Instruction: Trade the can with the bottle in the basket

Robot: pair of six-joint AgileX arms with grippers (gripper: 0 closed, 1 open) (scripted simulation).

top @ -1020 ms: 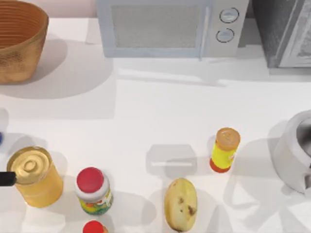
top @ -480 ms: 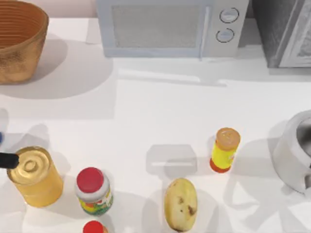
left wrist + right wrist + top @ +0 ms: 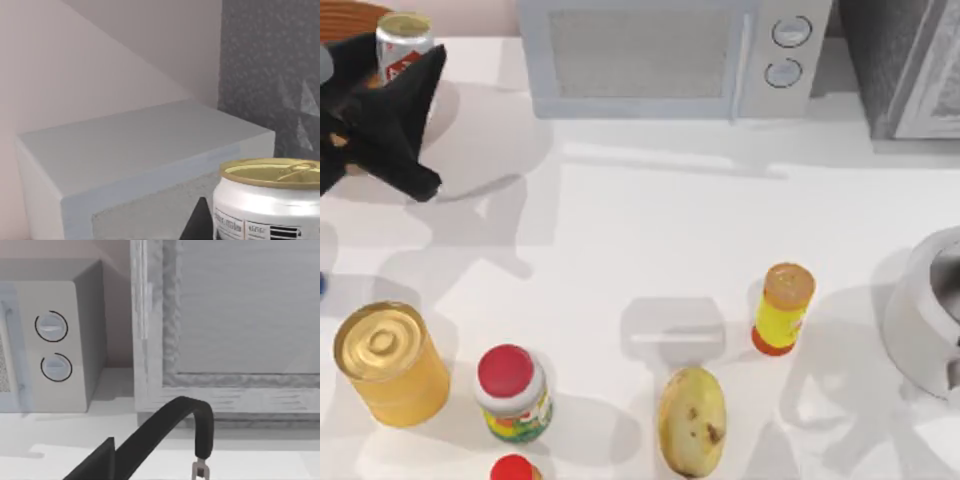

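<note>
White tabletop (image 3: 650,230) carries, along its near edge, a red-capped jar (image 3: 513,394) and a potato (image 3: 691,420), with a golden tin (image 3: 390,364) toward the near left corner and a yellow bottle (image 3: 782,309) right of centre. At the far edge stands a microwave (image 3: 670,55). Over the far left corner, the left gripper (image 3: 390,105) has its fingers clamped on the can (image 3: 402,42), held upright above the basket (image 3: 355,12).
</note>
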